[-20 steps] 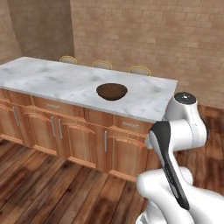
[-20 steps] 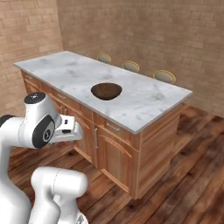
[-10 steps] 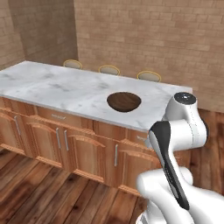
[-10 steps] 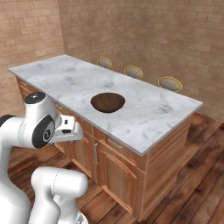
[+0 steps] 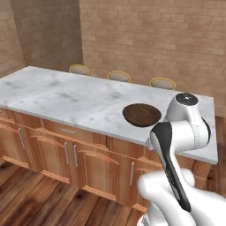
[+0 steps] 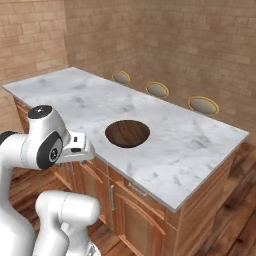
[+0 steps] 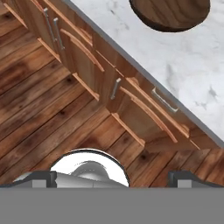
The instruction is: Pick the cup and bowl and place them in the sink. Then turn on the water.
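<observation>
The bowl is seen upright on the marble desk, set just inside the near edge and towards the end where the desk stops. In the hand view the bowl lies at the top, beyond the desk's edge, while the tool is held high over the wooden floor in front of the cabinets, its tips spread wide apart with nothing between them. A forward reach over the edge is judged necessary. Open marble is left around the bowl.
</observation>
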